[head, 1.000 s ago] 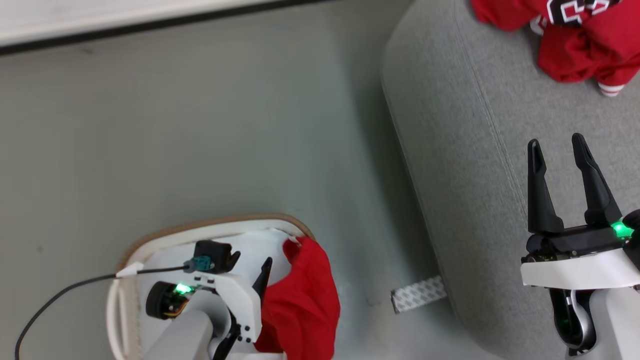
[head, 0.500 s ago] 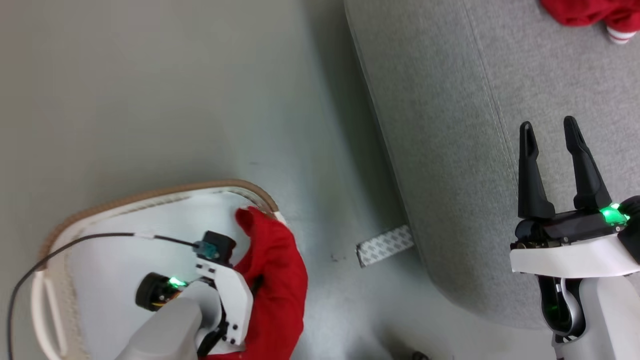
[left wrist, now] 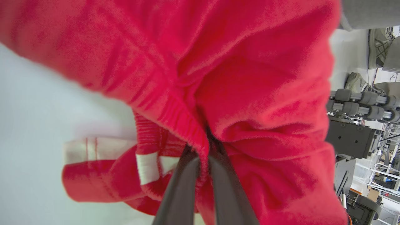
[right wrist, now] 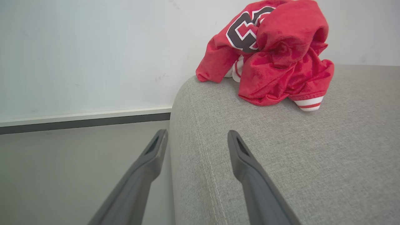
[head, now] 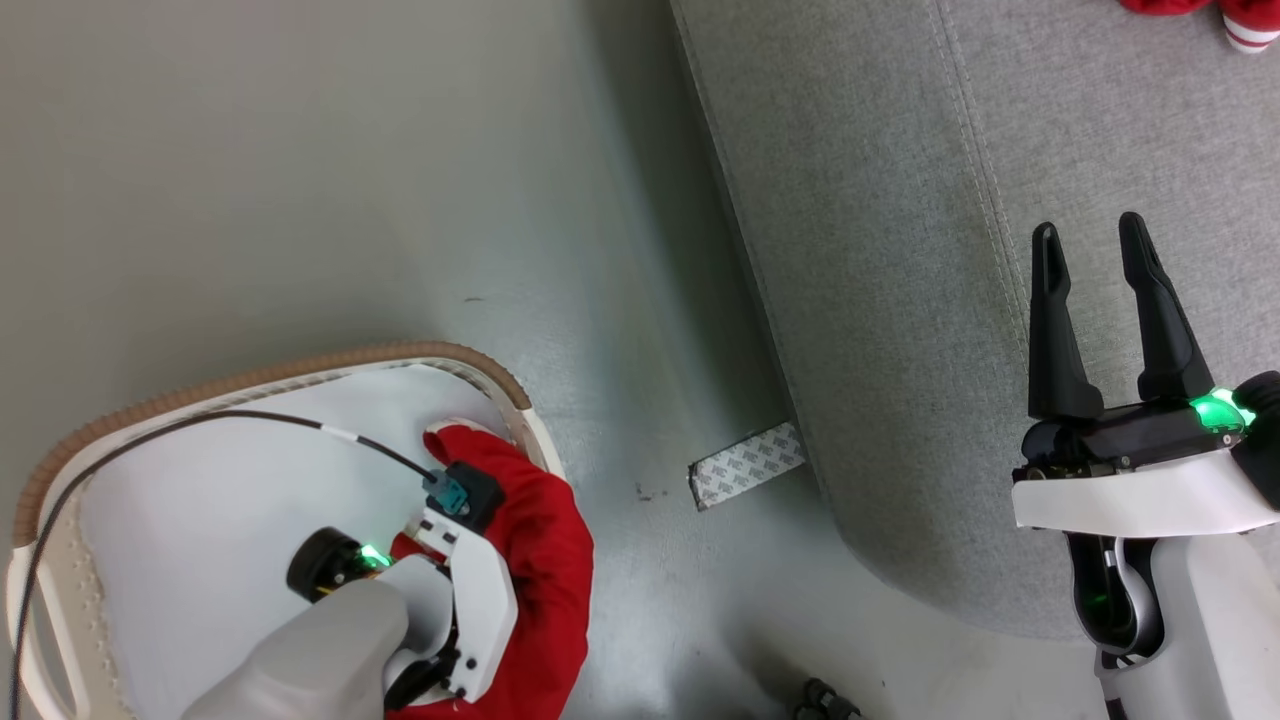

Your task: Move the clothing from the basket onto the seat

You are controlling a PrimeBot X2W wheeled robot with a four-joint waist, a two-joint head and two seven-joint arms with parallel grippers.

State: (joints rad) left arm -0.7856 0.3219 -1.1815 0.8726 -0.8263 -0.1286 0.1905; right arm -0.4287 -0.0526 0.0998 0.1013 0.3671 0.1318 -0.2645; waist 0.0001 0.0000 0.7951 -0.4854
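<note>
The white basket with a brown rim stands on the floor at the lower left. A red piece of clothing hangs over its right rim. My left gripper reaches down into it, and its two dark fingers are closed on a fold of the red fabric. In the head view those fingers are hidden under the wrist. My right gripper hovers open and holds nothing, above the grey seat. A second red garment with white trim lies bunched on the seat at its far end.
A strip of patterned tape lies on the floor by the seat's base. A black cable crosses the basket. A dark wheel shows at the bottom edge. A person's shoes and equipment stand beyond the basket. A white wall with a dark baseboard runs behind.
The head camera has tilted and shifted. My left gripper has pushed down into the red clothing on the basket rim and closed on it. The right gripper stays open.
</note>
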